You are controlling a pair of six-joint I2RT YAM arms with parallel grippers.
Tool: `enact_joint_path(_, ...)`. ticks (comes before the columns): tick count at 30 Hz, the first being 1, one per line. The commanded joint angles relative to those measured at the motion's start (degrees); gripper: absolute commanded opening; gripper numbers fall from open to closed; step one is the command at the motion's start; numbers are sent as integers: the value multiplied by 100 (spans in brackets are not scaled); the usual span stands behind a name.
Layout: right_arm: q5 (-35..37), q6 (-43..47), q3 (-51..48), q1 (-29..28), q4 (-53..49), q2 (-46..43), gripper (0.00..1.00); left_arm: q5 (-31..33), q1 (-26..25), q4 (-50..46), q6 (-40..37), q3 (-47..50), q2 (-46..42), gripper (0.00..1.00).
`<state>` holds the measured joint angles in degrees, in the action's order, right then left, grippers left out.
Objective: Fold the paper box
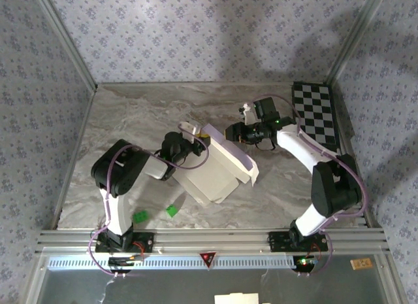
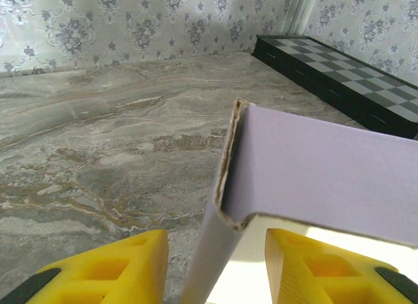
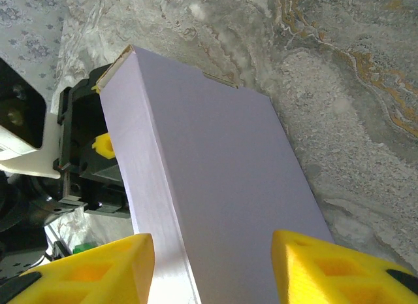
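on the table point(image 1: 130, 121) — paper box point(image 1: 212, 176) edge inside parted left pincer point(image 2: 215, 252).

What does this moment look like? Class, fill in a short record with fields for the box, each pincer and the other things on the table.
Paper box: partly folded, pale lilac walls raised, on the marble table between the two arms
Left pincer: open, fingers either side of a raised box wall, a gap on each side
Right pincer: open, facing a lilac panel of the box
Checkerboard: far right of the table, apart from the box
Green bits: near the left arm's base
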<state>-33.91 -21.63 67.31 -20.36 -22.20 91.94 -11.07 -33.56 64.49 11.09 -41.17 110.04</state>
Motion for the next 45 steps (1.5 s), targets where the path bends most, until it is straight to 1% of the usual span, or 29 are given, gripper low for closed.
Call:
enact_joint_path(1, -176, -18, 52, 64, -50, 107, 51, 51, -63, 495, 60, -232, 138, 44)
enact_joint_path(6, -185, 9, 49, 83, -117, 106, 51, 153, -108, 591, 27, -330, 177, 44)
enact_joint_path(12, -182, 35, 54, 109, -161, 72, 51, 486, -214, 580, -167, -271, 19, 36)
enact_joint_path(16, -185, 45, 54, 128, -170, 73, 51, 523, -221, 626, -208, -248, 11, 22)
enact_joint_path(18, -193, 47, 53, 127, -166, 79, 51, 568, -222, 653, -235, -227, -7, 19)
enact_joint_path(21, -188, 53, 37, 131, -173, 74, 51, 674, -234, 679, -345, -166, -44, 8)
enact_joint_path(24, -136, 70, 40, 143, -212, 24, 51, 866, -230, 683, -452, -71, -120, 3)
enact_joint_path(26, 20, 95, 50, 147, -270, -54, 50, 1056, -240, 647, -524, 19, -213, 0)
enact_joint_path(29, 627, 171, 54, 133, -505, -331, 50, 1525, -239, 420, -657, 200, -458, 0)
enact_joint_path(32, 1192, 216, 279, 132, -716, -667, 51, 2202, -259, -9, -876, 391, -833, 0)
enact_joint_path(35, 1756, 263, 382, 116, -975, -936, 51, 2936, -257, -532, -1071, 597, -1258, 0)
enact_joint_path(37, 2068, 282, 423, 92, -1107, -1082, 51, 3578, -283, -862, -1109, 729, -1546, 0)
enact_joint_path(40, 2247, 282, 412, 74, -1180, -1254, 51, 4367, -365, -1298, -1066, 898, -1883, 2)
enact_joint_path(43, 2277, 269, 367, 43, -1182, -1335, 51, 4974, -531, -1540, -892, 1038, -2071, 3)
enact_joint_path(45, 2267, 240, 340, 20, -1173, -1348, 51, 5242, -672, -1613, -736, 1105, -2140, 4)
